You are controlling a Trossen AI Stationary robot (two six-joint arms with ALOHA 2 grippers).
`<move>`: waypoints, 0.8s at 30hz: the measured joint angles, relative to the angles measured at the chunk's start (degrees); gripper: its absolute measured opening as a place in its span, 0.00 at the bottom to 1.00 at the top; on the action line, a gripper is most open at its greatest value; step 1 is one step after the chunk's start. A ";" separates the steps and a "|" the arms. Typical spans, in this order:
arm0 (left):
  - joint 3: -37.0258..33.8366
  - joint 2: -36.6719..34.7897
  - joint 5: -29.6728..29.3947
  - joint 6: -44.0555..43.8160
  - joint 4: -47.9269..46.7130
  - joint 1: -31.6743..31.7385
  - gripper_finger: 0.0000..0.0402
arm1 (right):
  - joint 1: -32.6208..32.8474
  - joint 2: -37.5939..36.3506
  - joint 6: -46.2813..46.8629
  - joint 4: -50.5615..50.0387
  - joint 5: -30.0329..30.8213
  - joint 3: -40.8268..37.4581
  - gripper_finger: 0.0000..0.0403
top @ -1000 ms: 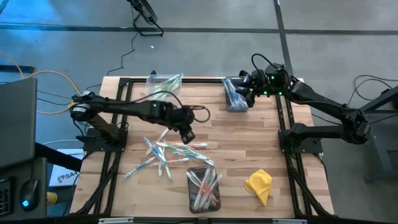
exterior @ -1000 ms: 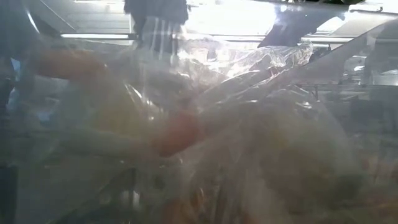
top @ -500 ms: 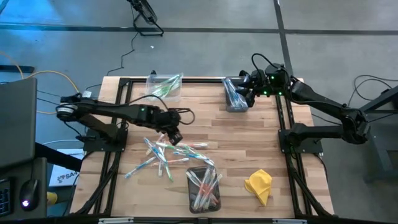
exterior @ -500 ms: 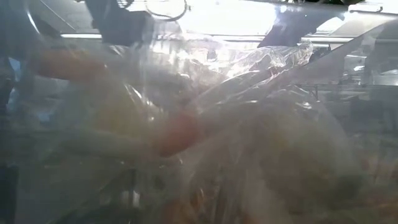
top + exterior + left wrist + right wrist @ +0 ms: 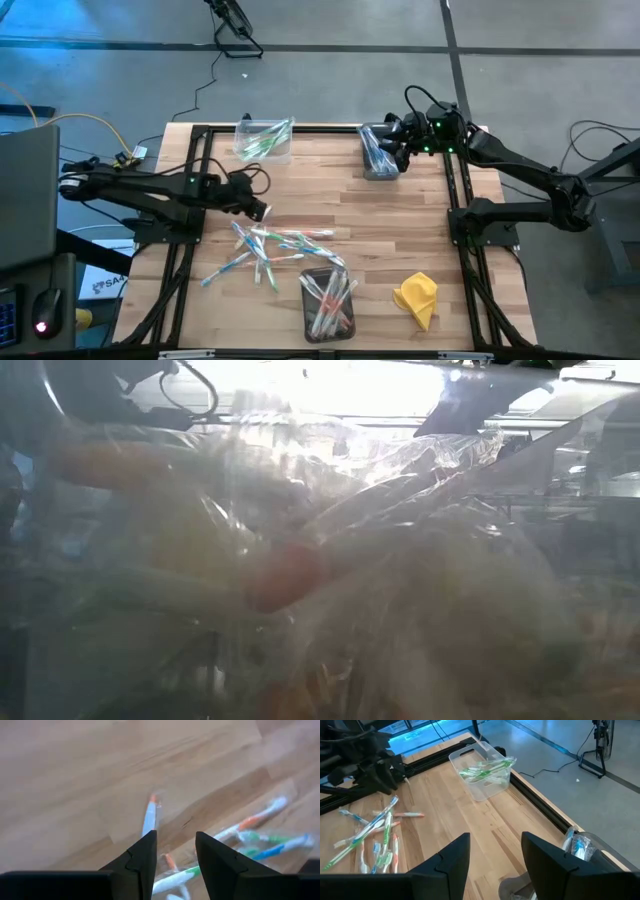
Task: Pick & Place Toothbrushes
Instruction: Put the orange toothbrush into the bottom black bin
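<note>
Both arms stretch flat: left gripper (image 5: pixel 258 209) gapes empty, left-centre, above thin white plastic toothbrushes (image 5: pixel 275 245); right gripper (image 5: pixel 393 147) open, upper right.

Crinkled clear plastic (image 5: pixel 380 560) fills the low view, hiding the table behind a blur. The blue-brush bin (image 5: pixel 580 847) at the table's far edge is cut off in the right wrist view.

The wooden tabletop (image 5: pixel 400 220) carries loose toothbrushes (image 5: pixel 270 245), one clear and two dark bins (image 5: pixel 262 140) (image 5: pixel 378 152) (image 5: pixel 327 303) holding more brushes, and a yellow cloth (image 5: pixel 416 297) near one corner.
</note>
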 joint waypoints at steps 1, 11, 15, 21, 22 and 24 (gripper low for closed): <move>-0.45 -0.27 -0.05 -2.17 0.15 0.00 0.33 | 0.00 0.00 0.00 0.00 0.00 0.00 0.43; -0.99 -0.46 -0.11 -4.51 0.91 0.00 0.33 | 0.00 0.00 -0.07 -0.04 0.00 0.00 0.43; -0.99 -0.45 -0.11 -4.27 0.93 0.00 0.33 | 0.01 0.00 -0.17 -0.06 0.00 0.00 0.43; -0.96 -0.44 -0.09 -4.54 1.02 0.00 0.33 | 0.02 0.00 -0.21 -0.06 0.00 0.00 0.43; -0.96 -0.44 -0.09 -4.51 1.07 0.00 0.33 | 0.02 0.00 -0.20 -0.04 0.00 0.00 0.43; -0.96 -0.44 -0.09 -4.51 1.10 0.00 0.33 | 0.02 0.00 -0.36 -0.04 0.00 0.00 0.43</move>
